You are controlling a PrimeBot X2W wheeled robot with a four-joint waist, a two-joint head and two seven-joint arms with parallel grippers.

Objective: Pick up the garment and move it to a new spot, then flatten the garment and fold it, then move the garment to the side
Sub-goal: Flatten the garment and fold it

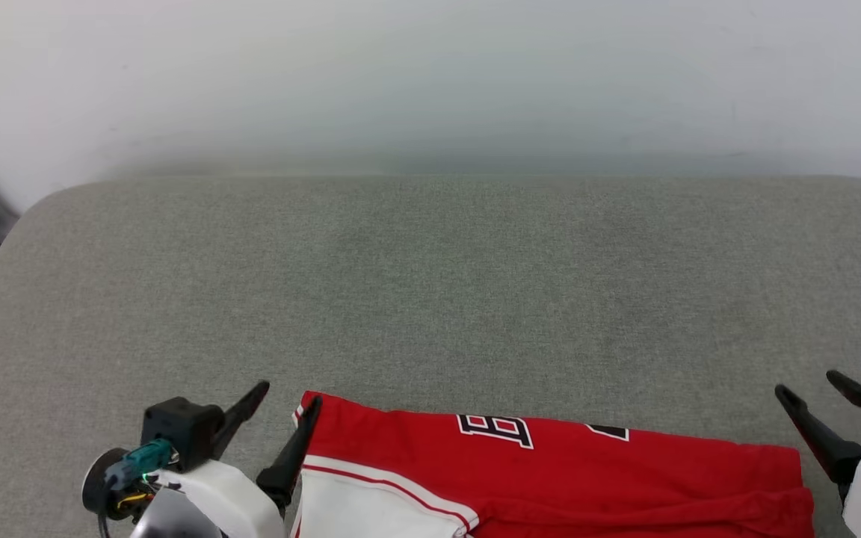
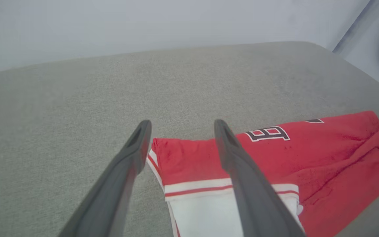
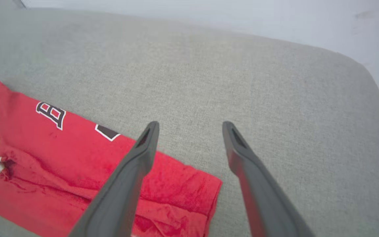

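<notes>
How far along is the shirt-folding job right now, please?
Folding looks begun: the garment lies doubled over at the near edge of the grey cushion. Nothing is in hand: the left gripper, open, straddles its left corner; the right gripper is open by its right end. Left: perhaps more folds, then the move aside.

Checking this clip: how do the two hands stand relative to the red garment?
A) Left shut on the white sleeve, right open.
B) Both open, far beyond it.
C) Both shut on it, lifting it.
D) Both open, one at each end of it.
D: the left hand and the right hand both have their fingers spread apart, one at each end of the garment, which lies on the grey cushion.
</notes>
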